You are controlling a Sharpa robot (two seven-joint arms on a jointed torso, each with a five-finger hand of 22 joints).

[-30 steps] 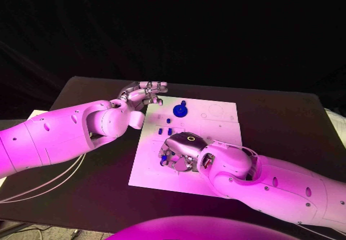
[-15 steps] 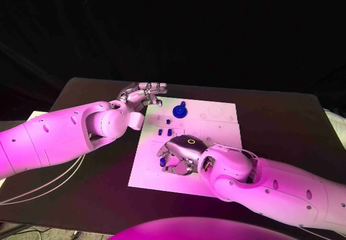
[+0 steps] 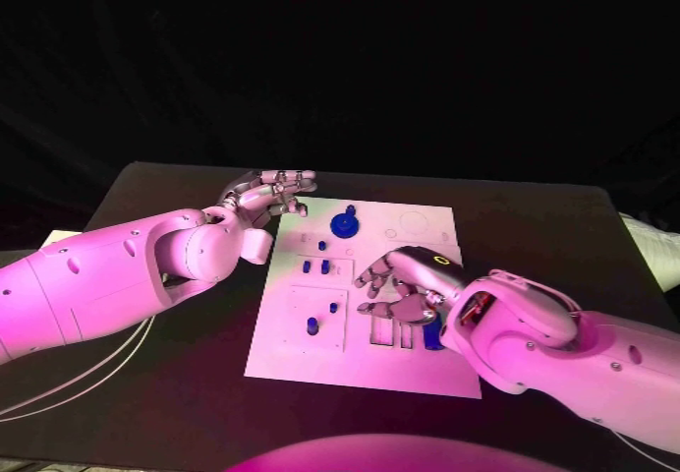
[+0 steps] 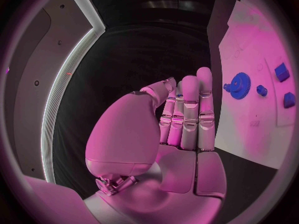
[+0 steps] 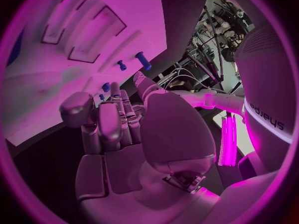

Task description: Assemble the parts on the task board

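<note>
Your task board point(image 3: 425, 369) lies flat in the middle of the black table point(image 3: 567, 226). Near its far edge you have a blue gear-shaped part point(image 3: 345, 223) point(image 4: 238, 85). Closer in, 2 small blue parts point(image 3: 316, 266) sit side by side, and 2 more blue pegs point(image 3: 313, 325) stand in the square panel on the board's left half.

Your right hand point(image 3: 401, 290) point(image 5: 118, 129) hangs over the middle of the board, just above the rectangular slots point(image 3: 385, 332) point(image 5: 81, 20). Its fingers point(image 3: 371, 276) are curled partway and spread, and you can see nothing held in them. A blue piece point(image 3: 432, 336) shows just beside the wrist; whether the hand touches it cannot be told.

Your left hand point(image 3: 269, 191) point(image 4: 181, 119) is at the board's far left corner, over the table and off the board. Its fingers point(image 4: 190, 109) are curled partway and close together, grasping nothing.
</note>
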